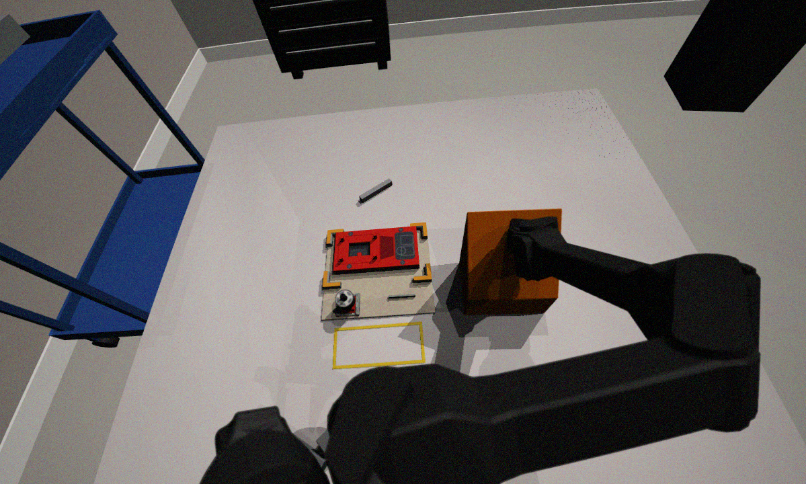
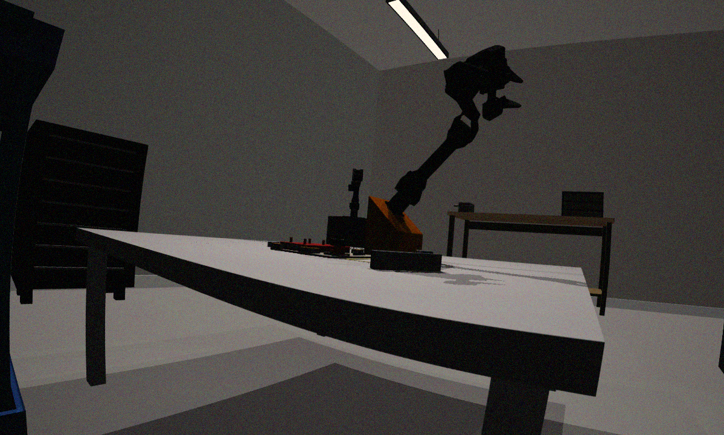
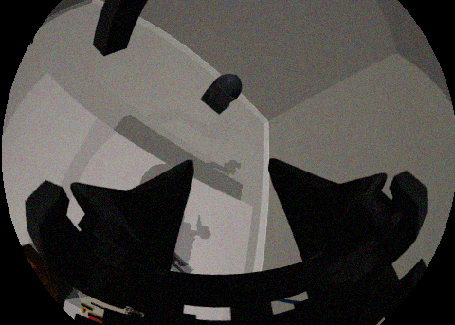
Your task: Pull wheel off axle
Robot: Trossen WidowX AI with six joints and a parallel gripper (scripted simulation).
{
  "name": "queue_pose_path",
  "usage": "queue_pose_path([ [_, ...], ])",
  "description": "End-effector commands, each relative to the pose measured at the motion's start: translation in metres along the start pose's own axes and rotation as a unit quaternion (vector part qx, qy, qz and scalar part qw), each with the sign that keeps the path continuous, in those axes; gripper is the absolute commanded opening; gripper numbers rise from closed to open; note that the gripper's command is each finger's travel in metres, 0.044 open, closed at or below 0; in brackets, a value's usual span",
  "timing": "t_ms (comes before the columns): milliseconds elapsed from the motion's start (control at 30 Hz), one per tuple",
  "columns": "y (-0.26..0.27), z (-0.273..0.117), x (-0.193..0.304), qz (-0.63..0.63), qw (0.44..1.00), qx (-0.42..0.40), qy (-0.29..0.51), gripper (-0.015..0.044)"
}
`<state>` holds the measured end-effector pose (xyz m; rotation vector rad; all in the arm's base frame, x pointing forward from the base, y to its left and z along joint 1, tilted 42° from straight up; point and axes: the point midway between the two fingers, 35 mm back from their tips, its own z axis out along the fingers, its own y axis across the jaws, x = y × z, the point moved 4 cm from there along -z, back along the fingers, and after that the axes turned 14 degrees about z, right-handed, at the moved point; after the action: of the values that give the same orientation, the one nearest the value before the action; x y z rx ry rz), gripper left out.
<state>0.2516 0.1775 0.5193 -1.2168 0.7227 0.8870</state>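
The wheel (image 1: 345,294), a small silver and black disc, sits over a small red base at the board's front left corner. The axle under it is mostly hidden. The marked area (image 1: 378,365) is a yellow rectangle outline on the table in front of the board, with nothing inside it. My gripper (image 2: 521,93) (image 3: 231,165) is open and empty, high above the table and far from the wheel. Its fingers stand well apart. In the top view the arm fills the lower right, and the fingertips cannot be made out.
A beige board (image 1: 376,284) with orange corner brackets holds a red panel (image 1: 349,263) and a thin dark bar (image 1: 401,296). A grey bar (image 1: 374,191) lies behind it. The orange arm base (image 1: 483,288) (image 2: 394,238) stands right. A dark block (image 2: 404,260) lies on the table.
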Motion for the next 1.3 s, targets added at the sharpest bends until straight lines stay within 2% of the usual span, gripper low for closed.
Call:
queue_pose_path([
  [0,-0.014,-0.005,0.029,0.041,0.999,0.028,0.021,0.0300],
  [300,-0.040,-0.021,0.103,0.167,0.978,0.092,0.083,0.0300],
  [600,-0.047,-0.044,0.185,0.305,0.928,0.148,0.153,0.0300],
  [933,-0.033,-0.079,0.269,0.446,0.841,0.201,0.231,0.0300],
  [1267,0.003,-0.118,0.340,0.571,0.723,0.239,0.307,0.0300],
])
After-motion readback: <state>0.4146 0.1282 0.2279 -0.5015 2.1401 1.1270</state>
